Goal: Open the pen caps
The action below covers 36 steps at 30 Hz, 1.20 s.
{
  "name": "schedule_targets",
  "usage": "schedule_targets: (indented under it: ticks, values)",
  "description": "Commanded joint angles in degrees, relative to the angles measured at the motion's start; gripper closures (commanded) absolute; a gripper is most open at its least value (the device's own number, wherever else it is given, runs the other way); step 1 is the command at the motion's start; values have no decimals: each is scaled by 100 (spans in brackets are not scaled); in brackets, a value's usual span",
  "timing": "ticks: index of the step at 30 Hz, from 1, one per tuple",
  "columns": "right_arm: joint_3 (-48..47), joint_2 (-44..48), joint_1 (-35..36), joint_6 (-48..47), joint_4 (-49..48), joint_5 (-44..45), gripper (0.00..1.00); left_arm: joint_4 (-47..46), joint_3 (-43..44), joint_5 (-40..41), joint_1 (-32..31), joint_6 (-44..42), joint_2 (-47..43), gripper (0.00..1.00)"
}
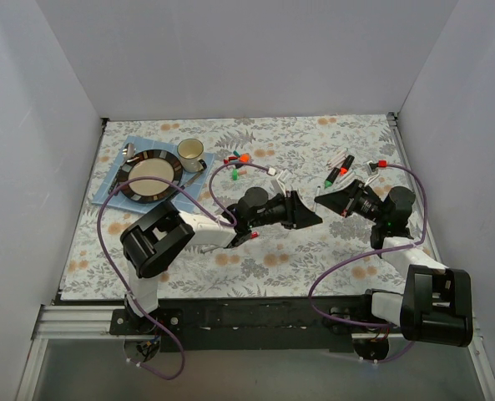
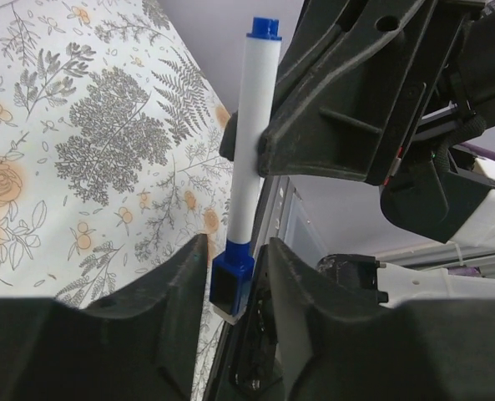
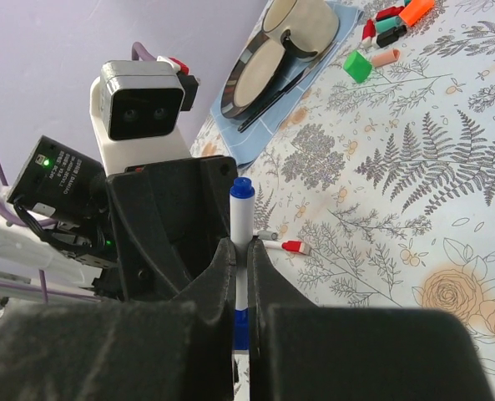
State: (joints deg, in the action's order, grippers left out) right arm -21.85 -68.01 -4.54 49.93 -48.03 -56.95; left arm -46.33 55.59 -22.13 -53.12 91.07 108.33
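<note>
Left claw is grabbing the blue cap on the end of a thin white pen. In the left wrist view the cap sits loose between the two fingers, and as far as I can see they haven't closed on it yet. Right claw is clenched tight on the white barrel of the same pen, about halfway along. So the two arms meet nose to nose over the middle of the table, with the pen held up off the flowery cloth. The cap is seated on the pen, and the far end of the pen has a small blue tip.

Other stuff on the table: a little pile of coloured caps (red, orange, green) lies further back, just right of the plate. A few more pens lie at the back right. A red-tipped pen lies flat near the left arm. The plate and a cup sit on a blue mat at the back left.
</note>
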Motion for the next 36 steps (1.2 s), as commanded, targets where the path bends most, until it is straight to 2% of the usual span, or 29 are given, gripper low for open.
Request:
schedule_targets:
  ticks: [1,2,4,7,8,10,11,14,19,22,23,26,31,32,33,36]
  values:
    - [-13,-72,-30,-203,-49,87,99,-52,162,-213,-67,7,39,74]
    - [-21,-81,-30,-221,-31,87,99,-61,154,-221,-67,8,39,85]
    - [-22,-72,-30,-291,4,61,99,-35,154,-265,-66,-10,21,98]
    - [-56,-55,-30,-448,65,17,99,36,75,-301,-67,-36,-40,100]
    - [-83,-46,-30,-519,101,-9,93,36,31,-318,-67,-54,-58,100]
    - [-83,-2,-30,-598,136,-62,72,36,-39,-362,-67,-63,-93,100]
    - [-74,-2,-21,-616,145,-53,57,36,-83,-380,-67,-63,-111,100]
    - [-92,24,14,-695,267,-53,49,106,-66,-441,-66,-107,-93,100]
    - [-171,-54,154,-845,505,-44,55,203,109,-529,-67,-133,-23,100]
    - [-206,-107,216,-854,549,-79,66,220,180,-564,-67,-124,30,100]
    - [-215,-134,225,-845,558,-106,74,229,197,-582,-67,-133,73,100]
    - [-224,-178,286,-836,558,-167,83,229,233,-617,-67,-98,118,100]
    - [-259,-213,383,-810,505,-282,85,247,294,-652,-67,-107,179,100]
    - [-276,-213,383,-827,514,-273,96,247,294,-670,-67,-107,188,100]
    - [-276,-204,383,-897,540,-256,99,247,286,-687,-67,-107,188,100]
    - [-355,-82,331,-1177,672,-115,99,212,198,-836,-75,-63,197,100]
